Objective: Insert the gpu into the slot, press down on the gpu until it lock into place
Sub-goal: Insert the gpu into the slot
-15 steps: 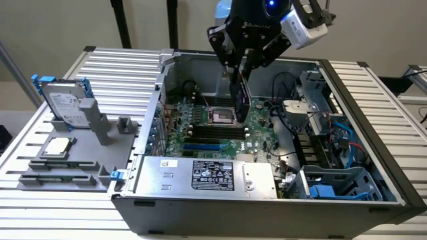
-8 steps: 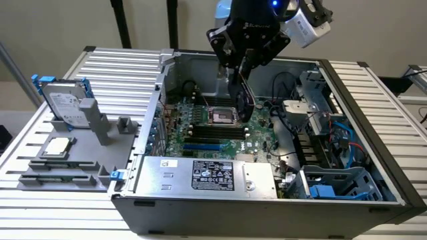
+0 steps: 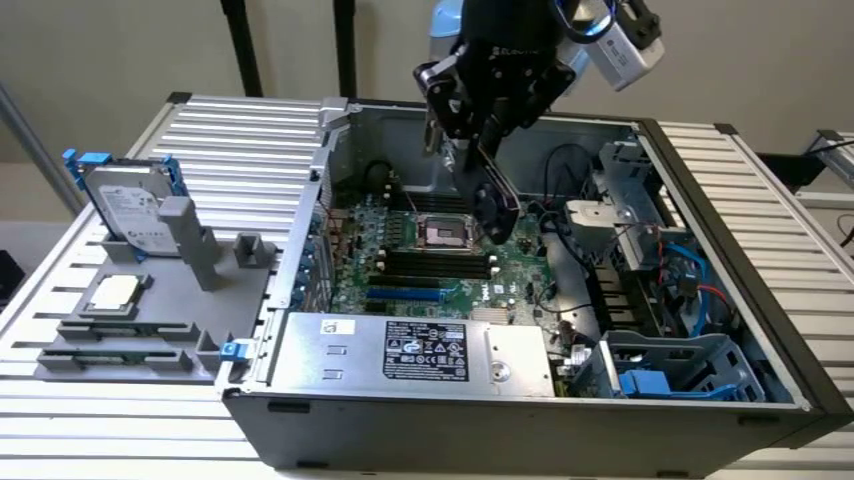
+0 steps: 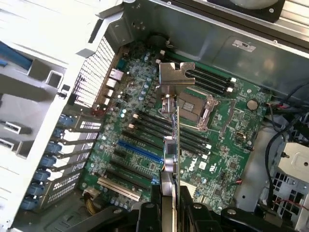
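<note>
Gripping the graphics card (image 3: 497, 205) by its upper edge, your claw (image 3: 478, 150) holds what looks light, stiff and fragile.

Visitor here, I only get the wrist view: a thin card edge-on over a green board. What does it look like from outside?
Observer: In the exterior view the gripper holds the gpu by its upper end, hanging down inside an open computer case.
Operator: Anything lying outside the case?
Observer: A grey hard drive with blue clips stands on a rack at the exterior view's left.
Operator: What sits beside the blue slot?
Observer: A silver power supply box, along the case's near wall.
</note>
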You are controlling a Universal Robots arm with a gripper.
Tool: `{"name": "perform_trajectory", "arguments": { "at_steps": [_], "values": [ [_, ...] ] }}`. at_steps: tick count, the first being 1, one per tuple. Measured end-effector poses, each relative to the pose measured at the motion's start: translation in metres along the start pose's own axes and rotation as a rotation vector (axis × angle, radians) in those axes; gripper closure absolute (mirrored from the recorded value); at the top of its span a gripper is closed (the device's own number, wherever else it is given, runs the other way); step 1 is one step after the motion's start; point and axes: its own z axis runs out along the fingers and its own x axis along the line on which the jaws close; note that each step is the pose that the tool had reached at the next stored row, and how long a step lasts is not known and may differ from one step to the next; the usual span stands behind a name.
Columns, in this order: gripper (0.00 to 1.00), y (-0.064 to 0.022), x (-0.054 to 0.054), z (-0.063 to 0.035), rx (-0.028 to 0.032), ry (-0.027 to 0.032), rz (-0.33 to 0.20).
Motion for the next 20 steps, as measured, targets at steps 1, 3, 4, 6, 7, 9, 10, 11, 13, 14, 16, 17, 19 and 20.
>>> {"name": "perform_trajectory", "arguments": {
  "at_steps": [1,3,4,6,7,9,10,11,13,14,16,17,19,20],
  "values": [
    [0.74,0.0000,0.0000,0.0000,0.0004,0.0009,-0.020],
    [0.74,0.0000,0.0000,0.0000,0.0008,0.0021,-0.056],
    [0.74,0.0000,0.0000,0.0000,0.0010,0.0024,-0.073],
    [0.74,0.0000,0.0000,0.0000,0.0013,0.0028,-0.108],
    [0.74,0.0000,0.0000,0.0000,0.0014,0.0029,-0.126],
    [0.74,0.0000,0.0000,0.0000,0.0019,0.0032,-0.161],
    [0.74,0.0000,0.0000,0.0000,0.0021,0.0033,-0.180],
    [0.74,0.0000,-0.0001,0.0000,0.0023,0.0034,-0.198],
    [0.74,0.0000,-0.0001,0.0000,0.0026,0.0037,-0.233],
    [0.74,0.0000,-0.0001,0.0000,0.0028,0.0037,-0.251],
    [0.74,0.0000,0.0000,0.0000,0.0031,0.0038,-0.286],
    [0.74,0.0000,0.0000,0.0000,0.0034,0.0038,-0.304],
    [0.74,0.0000,0.0000,0.0000,0.0038,0.0035,-0.340],
    [0.74,0.0000,0.0000,0.0000,0.0040,0.0032,-0.357]
  ]
}}
